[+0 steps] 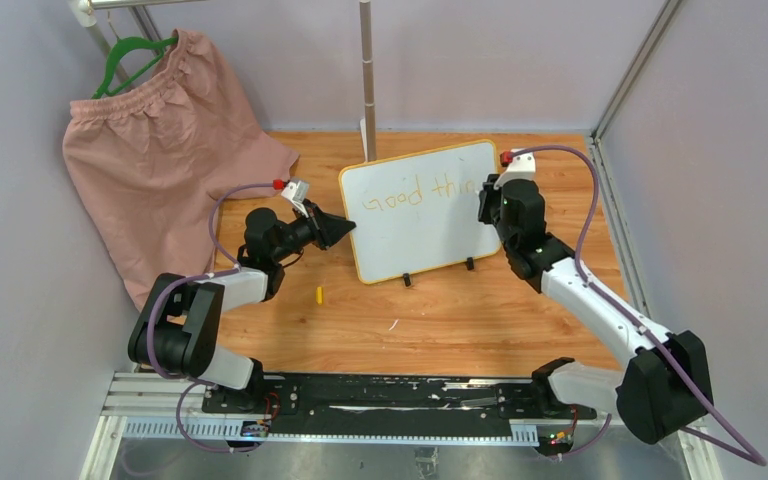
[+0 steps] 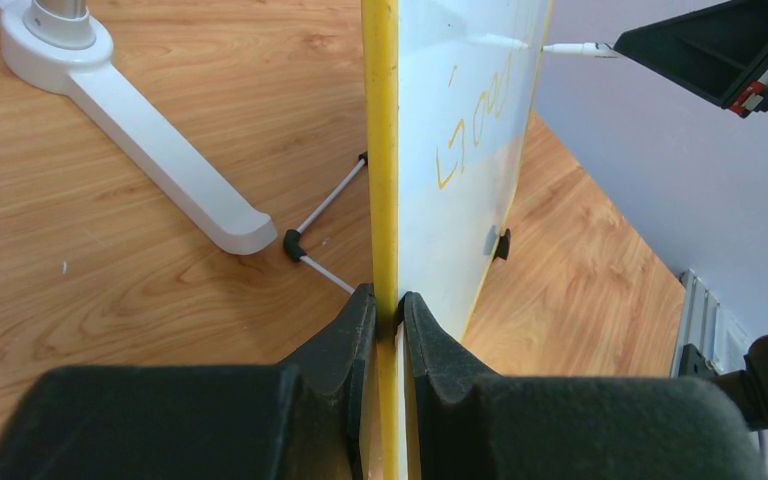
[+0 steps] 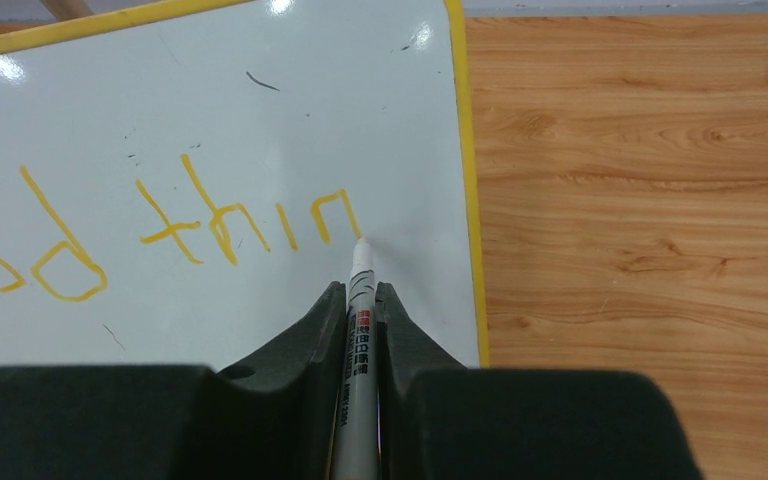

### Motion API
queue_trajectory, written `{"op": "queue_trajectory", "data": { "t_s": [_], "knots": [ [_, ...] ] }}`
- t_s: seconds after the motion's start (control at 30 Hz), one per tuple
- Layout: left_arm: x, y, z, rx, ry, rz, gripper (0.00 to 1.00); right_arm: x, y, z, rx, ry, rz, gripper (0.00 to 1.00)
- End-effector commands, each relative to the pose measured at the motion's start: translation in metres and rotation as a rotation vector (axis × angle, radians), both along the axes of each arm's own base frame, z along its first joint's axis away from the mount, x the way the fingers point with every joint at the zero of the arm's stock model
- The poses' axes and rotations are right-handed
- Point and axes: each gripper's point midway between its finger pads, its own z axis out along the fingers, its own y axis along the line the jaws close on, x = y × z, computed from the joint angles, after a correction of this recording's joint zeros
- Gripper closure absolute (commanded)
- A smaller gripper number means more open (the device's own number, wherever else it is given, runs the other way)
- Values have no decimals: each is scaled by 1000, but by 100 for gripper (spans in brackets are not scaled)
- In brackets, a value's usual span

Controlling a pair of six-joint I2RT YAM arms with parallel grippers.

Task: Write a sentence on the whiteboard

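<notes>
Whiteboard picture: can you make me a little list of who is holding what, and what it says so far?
Board: whiteboard, standing up on the table
Left gripper: shut on the board's yellow side edge
Right gripper: shut on a marker
Marker tip: at the end of the last letter
Writing: "Good thin", yellow-orange
Also there: pink cloth on a green hanger; small yellow bit on the table
</notes>
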Motion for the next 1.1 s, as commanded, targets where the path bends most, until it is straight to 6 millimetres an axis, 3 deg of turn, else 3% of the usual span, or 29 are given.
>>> {"op": "queue_trajectory", "data": {
  "t_s": [0.0,1.07],
  "knots": [
    [1,-4,12,7,-52,-11,100,-4,-12,19,18,-45,-40,100],
    [0,-5,11,9,-52,-17,100,26,-18,41,42,-84,-77,100]
  ]
}}
